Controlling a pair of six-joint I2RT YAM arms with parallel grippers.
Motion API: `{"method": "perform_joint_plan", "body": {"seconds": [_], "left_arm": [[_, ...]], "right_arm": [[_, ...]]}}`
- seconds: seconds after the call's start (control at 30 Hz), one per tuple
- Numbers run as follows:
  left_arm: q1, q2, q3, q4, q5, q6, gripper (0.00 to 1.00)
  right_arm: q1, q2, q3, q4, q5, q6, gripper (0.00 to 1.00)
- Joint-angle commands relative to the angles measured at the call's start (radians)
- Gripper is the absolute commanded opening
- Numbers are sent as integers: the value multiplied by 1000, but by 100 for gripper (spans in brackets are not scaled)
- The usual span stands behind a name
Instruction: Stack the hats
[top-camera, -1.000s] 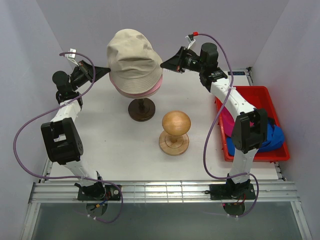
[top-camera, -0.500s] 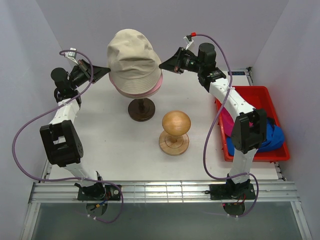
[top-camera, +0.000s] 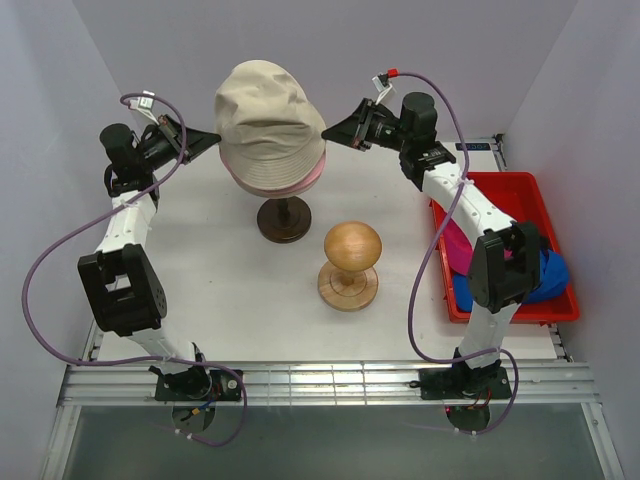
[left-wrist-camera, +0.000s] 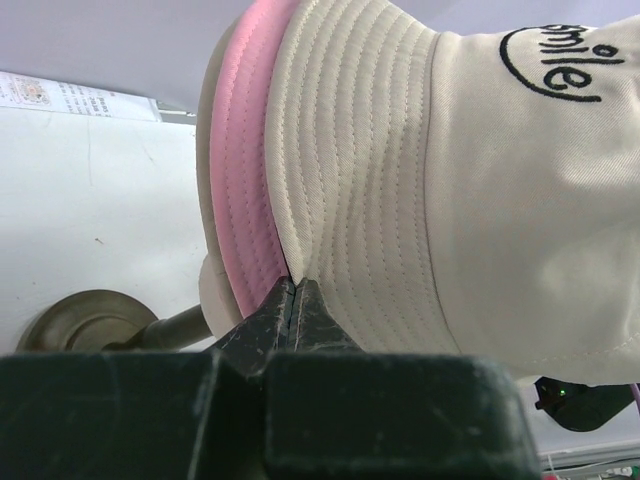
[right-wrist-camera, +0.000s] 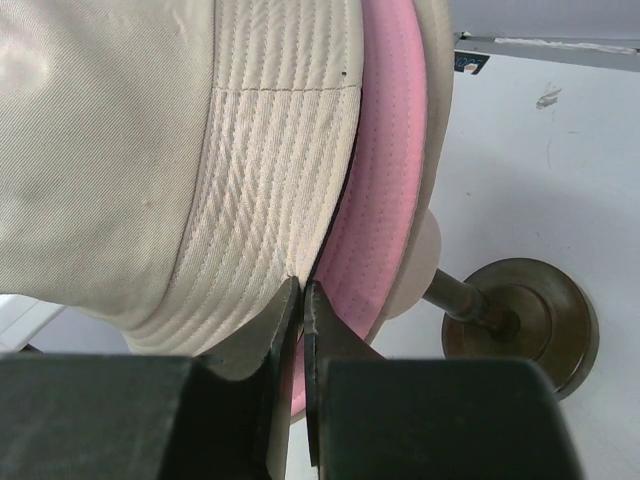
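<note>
The beige bucket hat (top-camera: 268, 110) sits over the light pink bucket hat (top-camera: 312, 176) on a pale head form on a dark stand (top-camera: 283, 220). My left gripper (top-camera: 216, 138) is shut at the left edge of the beige brim (left-wrist-camera: 400, 190), right where it meets the pink brim (left-wrist-camera: 240, 180). At the right edge my right gripper (top-camera: 326, 128) is shut on the beige brim (right-wrist-camera: 270, 180), with the pink brim (right-wrist-camera: 385, 180) beside its fingers. A magenta cap (top-camera: 455, 245) and a blue cap (top-camera: 548, 275) lie in the red bin (top-camera: 520, 183).
A light wooden head form (top-camera: 352, 246) stands on its round base (top-camera: 348, 287) in the middle, in front of the dark stand. The red bin sits at the right table edge, next to the right arm. Grey walls close in the back and both sides.
Both arms shifted slightly: the left arm's wrist moved back and to the left, and the right wrist moved a little right. The jaws stayed shut at the brim; the hats barely moved.
</note>
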Motion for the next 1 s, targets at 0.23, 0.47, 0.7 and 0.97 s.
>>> {"method": "perform_joint_plan", "body": {"seconds": [0.23,0.47,0.7,0.97], "left_arm": [[27,2,-8,-242,-58,157,0],[25,-33,23,-265,-35,148,0],[25,-56,24,-259,-23,125,2],[-2,-86,18,-248,-30,104,2]], "right_arm": [[-58,21,-44,-105,-4,-33,8],[-48,-14,-18,-110,-1,2,31],[-38,-155,-79,-135,68,65,56],[116,-293,-228,2,135,190,59]]}}
